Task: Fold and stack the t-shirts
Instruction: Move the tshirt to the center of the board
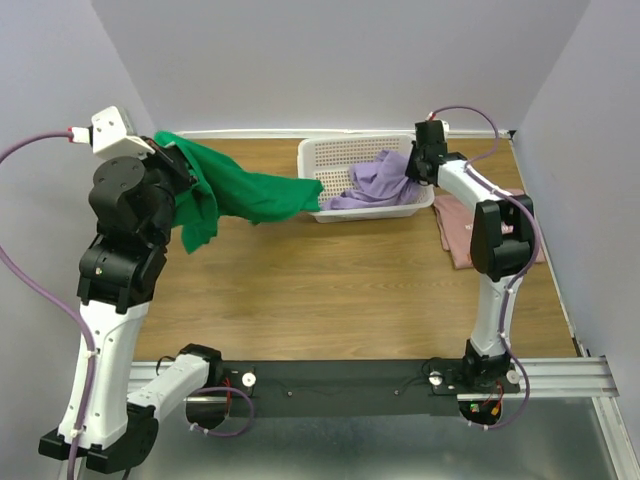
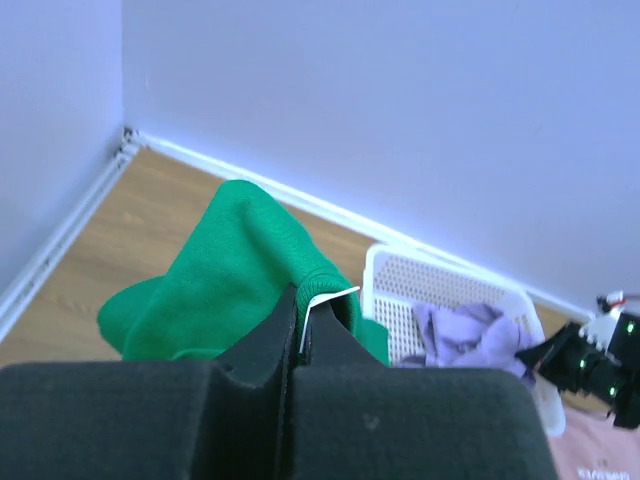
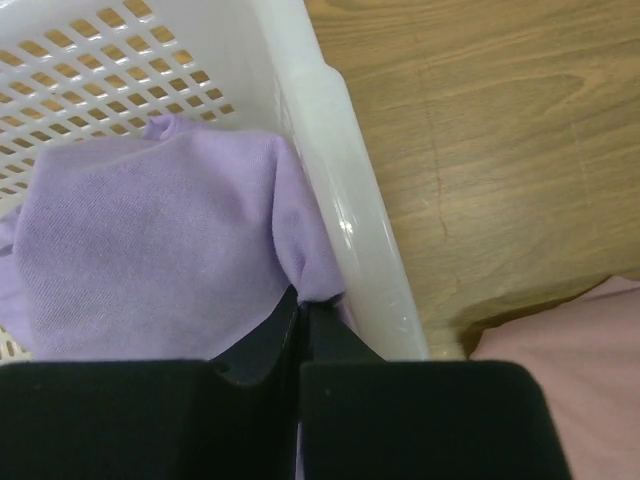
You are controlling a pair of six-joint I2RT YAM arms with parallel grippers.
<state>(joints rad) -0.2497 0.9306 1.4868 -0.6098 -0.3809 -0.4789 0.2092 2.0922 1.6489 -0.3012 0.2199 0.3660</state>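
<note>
My left gripper [image 1: 172,160] is shut on the collar of the green t-shirt [image 1: 250,195] and holds it raised at the far left; the shirt stretches right to the basket's left end. In the left wrist view my gripper [image 2: 300,320] pinches the collar and its white tag, with the green t-shirt [image 2: 220,270] beyond. My right gripper [image 1: 412,165] is shut on the lavender t-shirt [image 1: 375,180] in the basket; in the right wrist view my gripper [image 3: 303,305] grips a fold of the lavender t-shirt [image 3: 150,240] by the rim. The pink t-shirt [image 1: 460,225] lies folded at the right.
The white lattice basket [image 1: 345,150] stands at the back centre, against the rear wall; its rim [image 3: 340,190] runs close beside my right fingers. Walls close in the table on the left, back and right. Bare wood tabletop [image 1: 320,290] lies in front.
</note>
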